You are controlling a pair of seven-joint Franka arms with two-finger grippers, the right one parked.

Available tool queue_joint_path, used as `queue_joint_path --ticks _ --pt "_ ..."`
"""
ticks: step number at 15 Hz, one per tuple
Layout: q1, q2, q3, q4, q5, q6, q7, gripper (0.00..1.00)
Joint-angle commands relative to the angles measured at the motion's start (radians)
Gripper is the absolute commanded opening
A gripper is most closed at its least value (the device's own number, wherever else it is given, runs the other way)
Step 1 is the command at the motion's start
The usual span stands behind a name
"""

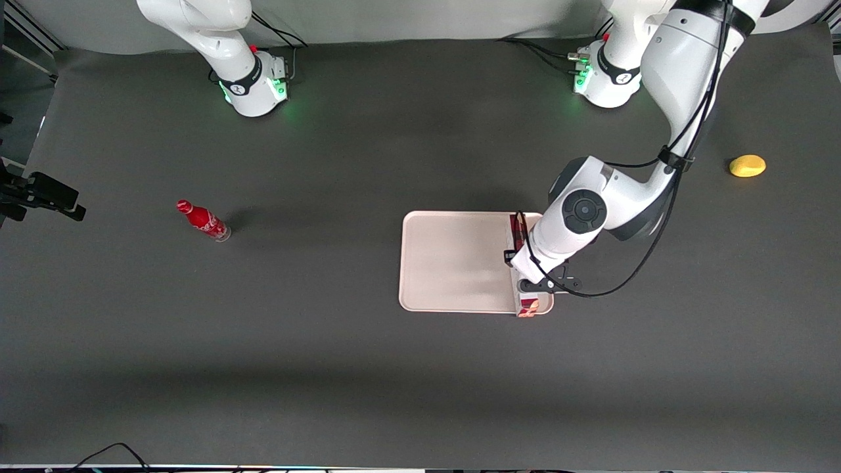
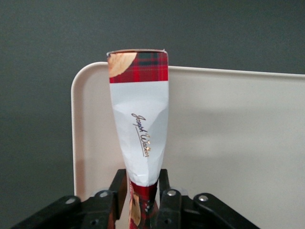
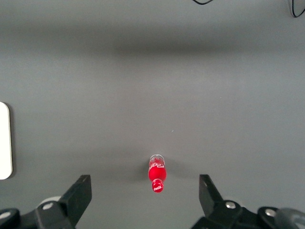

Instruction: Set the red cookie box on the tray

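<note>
Scanning the front view from its left edge, we passed a small red bottle (image 1: 202, 220) lying toward the parked arm's end of the table, untouched. Next came the tray (image 1: 453, 263), mostly bare. Over the tray's end toward the working arm, the gripper (image 1: 529, 284) had its fingers (image 2: 167, 202) around the red cookie box (image 2: 139, 125). We judged carrying and lowering done; letting go had begun. Last sat a yellow object (image 1: 747, 165).
</note>
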Motion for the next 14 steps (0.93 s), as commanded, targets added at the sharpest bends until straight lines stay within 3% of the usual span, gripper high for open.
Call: queue_joint_path --ticks 1,8,14 --pt "-0.008 0.002 0.008 0.004 0.023 0.009 -0.018 1.00" --pt "-0.004 -0.041 0.008 0.027 0.023 -0.023 -0.015 1.00" --pt "0.009 -0.270 0.040 0.119 0.006 -0.387 0.155 1.00"
